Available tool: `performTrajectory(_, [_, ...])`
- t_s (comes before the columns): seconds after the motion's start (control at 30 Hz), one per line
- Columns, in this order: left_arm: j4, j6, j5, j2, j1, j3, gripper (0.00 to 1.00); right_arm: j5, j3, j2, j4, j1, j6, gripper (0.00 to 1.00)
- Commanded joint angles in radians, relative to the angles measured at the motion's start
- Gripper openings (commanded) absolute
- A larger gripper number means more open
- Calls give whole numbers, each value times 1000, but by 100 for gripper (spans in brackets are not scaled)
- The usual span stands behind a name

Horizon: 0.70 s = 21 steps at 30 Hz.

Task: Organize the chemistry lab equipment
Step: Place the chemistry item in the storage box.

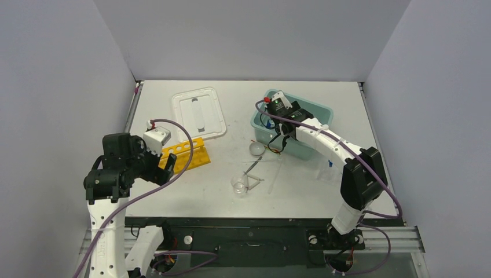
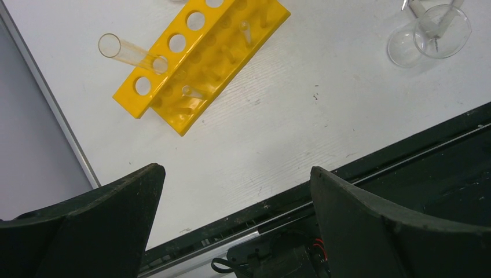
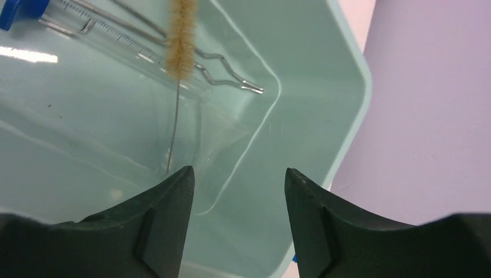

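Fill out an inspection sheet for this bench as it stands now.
Surface: white table, a few small dark specks.
Job's things: yellow rack on the table with a glass tube poking from one hole; brush and tongs inside the teal tub; beaker and round dish loose mid-table.
Clutter: white lid lying flat, apart from the tub.
Grippers: left end effector open over the near table edge, empty; right end effector open inside the tub, empty.
Cables: purple cables run along both arms; no snag seen.
Surroundings: grey walls on three sides.
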Motion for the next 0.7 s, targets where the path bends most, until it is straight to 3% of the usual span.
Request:
performTrajectory(0.0, [16, -5, -6, -16, 4, -4, 96, 77, 31, -82, 68, -9, 89, 57])
performTrajectory(0.17, [10, -3, 5, -21, 4, 1, 97, -19, -110, -271, 143, 36, 216, 58])
performTrajectory(0.3, [11, -3, 15, -18, 4, 5, 97, -33, -190, -396, 125, 115, 423, 63])
performTrajectory(0.47, [10, -6, 33, -21, 4, 5, 97, -333, -401, -569, 308, 115, 725, 81])
performTrajectory(0.5, [10, -8, 35, -23, 4, 5, 97, -467, -487, -591, 364, 64, 810, 88])
performTrajectory(0.6, [13, -17, 25, -27, 4, 11, 97, -741, -685, -658, 722, -107, 984, 91])
performTrajectory(0.67, [20, -27, 11, -34, 4, 15, 97, -788, -723, -649, 736, -116, 1034, 92])
